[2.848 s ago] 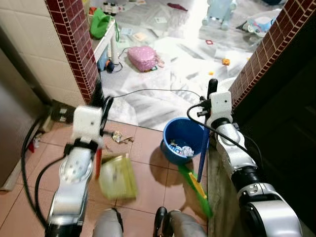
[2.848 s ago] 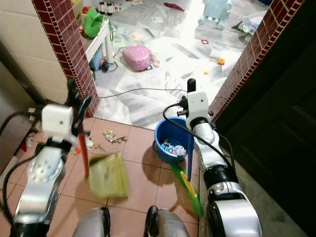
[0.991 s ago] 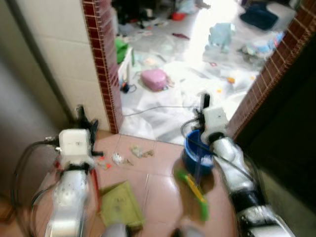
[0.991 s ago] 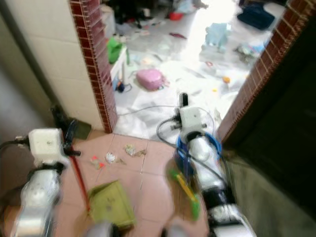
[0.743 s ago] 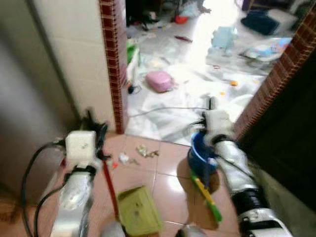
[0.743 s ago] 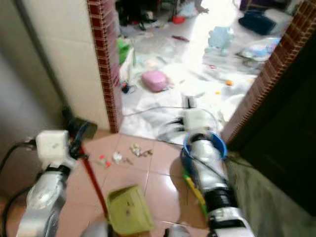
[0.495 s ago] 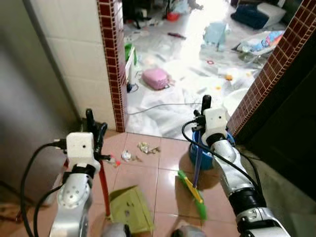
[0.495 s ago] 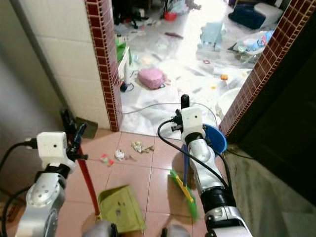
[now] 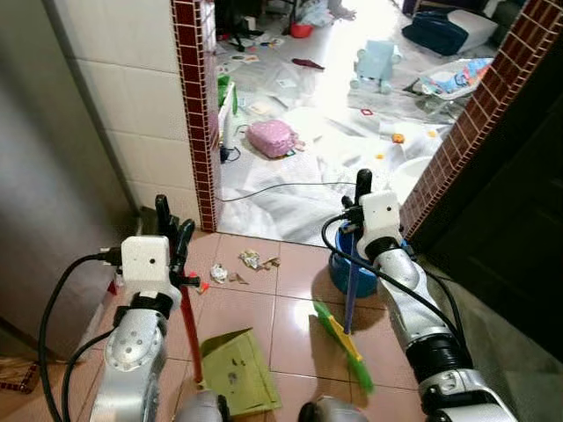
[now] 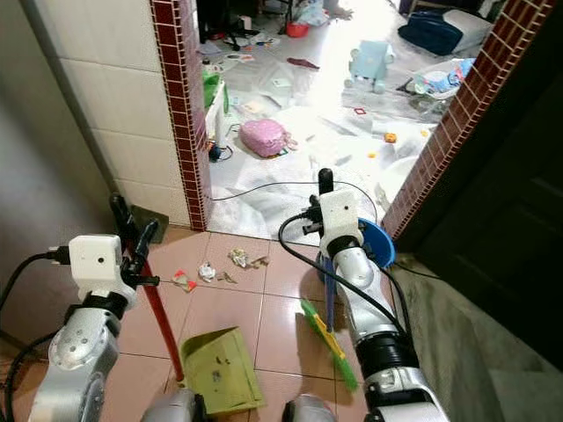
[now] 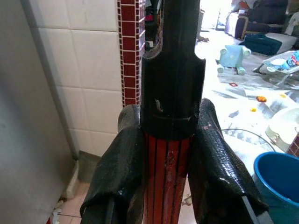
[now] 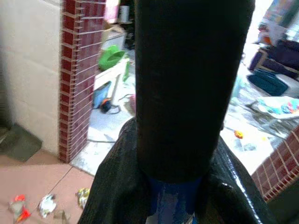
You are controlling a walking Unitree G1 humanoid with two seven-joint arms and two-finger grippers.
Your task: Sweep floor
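Spanning near scene, terracotta tile floor (image 9: 264, 308). Blue bucket (image 9: 339, 272) right, by brick doorway. Green dustpan (image 9: 233, 369) near left, red handle (image 9: 187, 330) clamped in left jaws (image 11: 169, 154). Green broom (image 9: 345, 338) near right, blue handle (image 9: 350, 294) clamped in right jaws (image 12: 187, 186). Paper scraps (image 9: 242, 264) far left on tiles.

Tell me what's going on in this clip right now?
The robot stands on terracotta tiles at a doorway, mid-sweeping. Its left gripper is shut on the red handle of a green dustpan resting on the floor. Its right gripper is shut on the blue broom handle, the green broom head on the tiles beside a blue bucket. Scraps of litter lie unswept ahead of the dustpan.
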